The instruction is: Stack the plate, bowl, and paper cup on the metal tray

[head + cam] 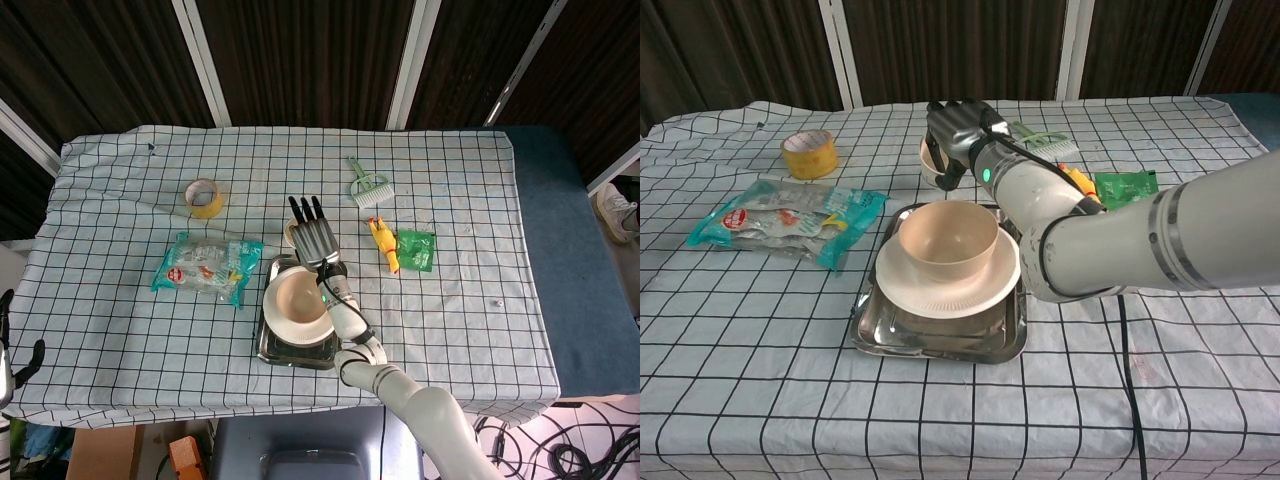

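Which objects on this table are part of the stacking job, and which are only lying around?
Part of the job:
tray
plate, on the tray
bowl, on the plate
paper cup, held by the right hand

Lying around:
tape roll
snack bag
small brush
rubber chicken
green packet

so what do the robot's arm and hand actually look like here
The right hand is dark, black-grey metal with segmented fingers. Its arm is smooth, glossy white, built of rounded sections with dark seams between them, and a small green light glows near the wrist. At the head view's left edge, part of the dark left hand shows, too.
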Controlling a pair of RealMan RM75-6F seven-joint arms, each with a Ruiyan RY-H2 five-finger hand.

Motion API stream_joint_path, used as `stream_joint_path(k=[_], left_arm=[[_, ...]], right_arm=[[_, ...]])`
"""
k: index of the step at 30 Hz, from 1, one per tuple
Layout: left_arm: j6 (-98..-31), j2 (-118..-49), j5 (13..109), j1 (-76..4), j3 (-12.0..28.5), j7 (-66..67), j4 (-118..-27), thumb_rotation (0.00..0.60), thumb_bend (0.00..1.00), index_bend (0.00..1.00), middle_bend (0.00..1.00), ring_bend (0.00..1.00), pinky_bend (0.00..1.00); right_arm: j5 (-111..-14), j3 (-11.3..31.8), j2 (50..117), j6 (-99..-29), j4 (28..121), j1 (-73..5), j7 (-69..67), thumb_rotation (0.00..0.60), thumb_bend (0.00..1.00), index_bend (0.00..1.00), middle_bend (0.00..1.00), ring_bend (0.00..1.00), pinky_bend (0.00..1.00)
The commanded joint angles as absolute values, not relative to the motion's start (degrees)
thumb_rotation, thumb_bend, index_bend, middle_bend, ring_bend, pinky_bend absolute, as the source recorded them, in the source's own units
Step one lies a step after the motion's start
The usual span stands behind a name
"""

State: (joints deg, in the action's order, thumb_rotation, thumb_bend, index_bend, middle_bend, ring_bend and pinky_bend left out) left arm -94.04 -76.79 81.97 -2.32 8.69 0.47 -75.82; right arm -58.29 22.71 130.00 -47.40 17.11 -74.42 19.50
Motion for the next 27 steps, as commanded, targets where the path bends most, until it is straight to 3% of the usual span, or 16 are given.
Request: stream_joint_path(k=[1, 5, 10, 13, 19, 23, 27], left_arm=[[-94.21, -76.78, 82.4, -2.31, 8.44, 0.65, -75.87, 0.6, 0.36, 0.0, 0.0, 0.0, 0.0], [-94.43, -77.09, 83.19, -2.42, 7.99, 1.46, -75.94, 0.6, 0.36, 0.0, 0.0, 0.0, 0.0], [-94.48, -77.59, 83.8, -2.57, 7.55, 2.61, -75.97, 0.6, 0.36, 0.0, 0.0, 0.0, 0.0], [-94.79, -77.88, 84.33, -2.58, 7.27, 3.26, -76.03, 0.6, 0.36, 0.0, 0.0, 0.0, 0.0], [-94.84, -78.14, 84.77, -2.66, 6.99, 3.71, -75.92, 0.6, 0.36, 0.0, 0.0, 0.0, 0.0], [-94.73, -78.28, 84.85, -2.73, 6.9, 3.97, -75.84, 0.6, 0.36, 0.0, 0.0, 0.0, 0.0], [-94.48, -78.47, 84.93, -2.87, 6.79, 4.38, -75.8, 0.6, 0.36, 0.0, 0.0, 0.0, 0.0]], right_arm=[[-59.6, 22.65, 129.86, -50.5, 17.57, -74.11, 16.62, 0.6, 0.43, 0.65, 0.0, 0.0, 0.0], [-65.32, 19.1, 125.16, -59.55, 27.06, -69.79, 13.46, 0.6, 0.43, 0.65, 0.0, 0.0, 0.0], [-67.65, 17.34, 114.64, -65.21, 49.02, -63.7, 19.6, 0.6, 0.43, 0.65, 0.01, 0.0, 0.0], [-65.82, 16.46, 106.07, -65.46, 66.88, -59.32, 26.21, 0.6, 0.43, 0.65, 0.01, 0.0, 0.0], [-62.36, 13.23, 92.6, -65.7, 90.82, -53.56, 36.26, 0.6, 0.44, 0.64, 0.01, 0.0, 0.0], [-60.18, 11.72, 86.0, -64.9, 100.59, -51.39, 38.38, 0.6, 0.45, 0.64, 0.01, 0.0, 0.0], [-56.35, 11.04, 82.43, -62.71, 104.3, -51.18, 40.19, 0.6, 0.46, 0.64, 0.01, 0.0, 0.0]])
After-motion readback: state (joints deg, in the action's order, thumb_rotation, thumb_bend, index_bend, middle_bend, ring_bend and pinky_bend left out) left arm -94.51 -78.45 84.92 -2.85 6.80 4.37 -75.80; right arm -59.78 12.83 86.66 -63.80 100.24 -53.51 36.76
